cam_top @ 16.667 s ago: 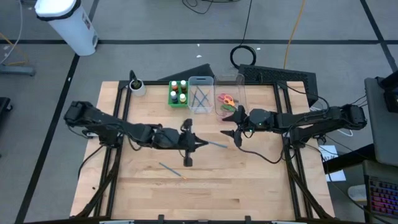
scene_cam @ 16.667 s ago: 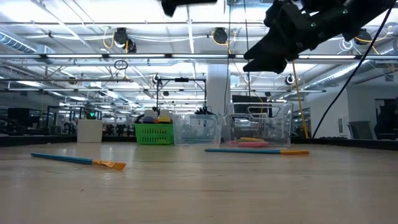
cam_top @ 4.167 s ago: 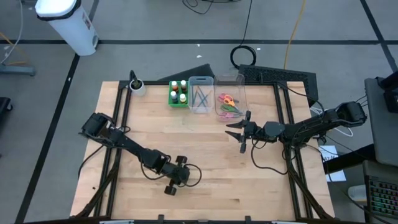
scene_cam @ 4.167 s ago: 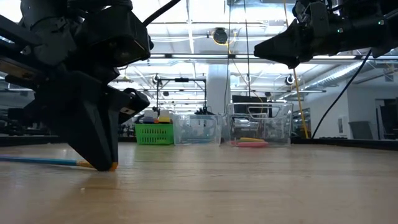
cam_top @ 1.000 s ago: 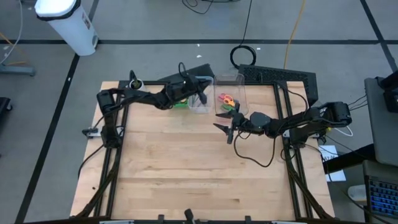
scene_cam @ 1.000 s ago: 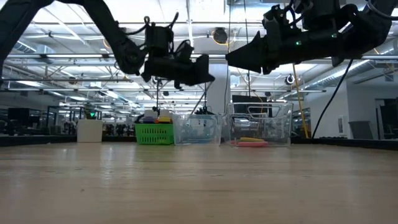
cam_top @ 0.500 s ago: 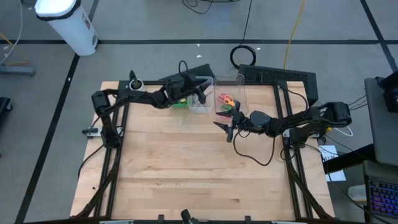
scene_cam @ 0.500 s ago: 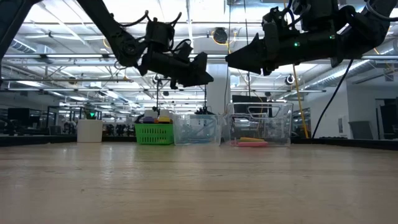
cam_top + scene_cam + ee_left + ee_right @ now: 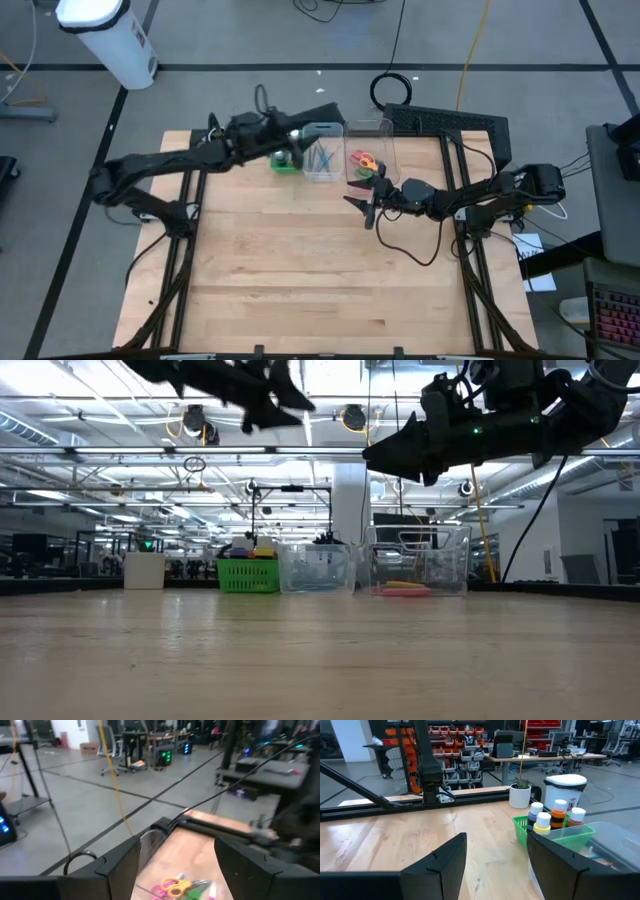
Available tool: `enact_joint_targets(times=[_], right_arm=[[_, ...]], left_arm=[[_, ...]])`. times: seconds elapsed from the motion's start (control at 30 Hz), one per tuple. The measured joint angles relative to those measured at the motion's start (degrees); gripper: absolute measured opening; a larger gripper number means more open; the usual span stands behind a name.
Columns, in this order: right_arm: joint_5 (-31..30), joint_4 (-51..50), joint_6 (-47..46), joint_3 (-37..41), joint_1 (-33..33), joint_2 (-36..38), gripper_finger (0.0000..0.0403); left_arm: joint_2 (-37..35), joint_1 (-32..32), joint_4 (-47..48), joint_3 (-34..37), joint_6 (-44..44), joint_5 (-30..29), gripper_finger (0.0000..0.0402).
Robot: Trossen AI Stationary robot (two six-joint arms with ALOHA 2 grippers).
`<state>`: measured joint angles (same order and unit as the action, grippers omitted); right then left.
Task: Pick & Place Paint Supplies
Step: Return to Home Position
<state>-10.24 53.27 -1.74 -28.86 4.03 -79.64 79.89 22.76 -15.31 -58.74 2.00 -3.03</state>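
Big open lab hall: strip-lit ceiling (image 9: 100,450), parts racks (image 9: 465,745), workbenches (image 9: 520,756) and office chairs (image 9: 112,755) beyond the wooden table (image 9: 320,270); taped grey floor (image 9: 250,40) around it.

No writing can be read in any view.
Any labels on the paint bottles (image 9: 551,818) at the right of the right wrist view are too small to read, and so is any lettering on the storage racks (image 9: 465,755) at its top.
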Motion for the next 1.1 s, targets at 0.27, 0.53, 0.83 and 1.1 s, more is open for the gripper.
enact_joint_targets(times=[0.27,0.53,0.83,1.1], right_arm=[[0.0,-0.1,-0.9,0.0,0.0,0.0,0.0198],[0.0,-1.1,-0.7,0.0,-0.6,0.5,0.0203],[0.0,-1.7,-0.6,0.0,-0.6,0.5,0.0201],[-0.1,-2.1,-0.6,0.0,-0.8,0.5,0.0200]], left_arm=[[-15.4,-6.3,13.5,0.0,3.1,1.2,0.0258],[-26.9,-13.1,39.5,0.8,1.7,5.6,0.0259],[-29.4,-19.0,36.8,19.7,4.9,4.0,0.0262],[-33.5,-19.4,12.5,39.2,1.0,2.4,0.0264]])
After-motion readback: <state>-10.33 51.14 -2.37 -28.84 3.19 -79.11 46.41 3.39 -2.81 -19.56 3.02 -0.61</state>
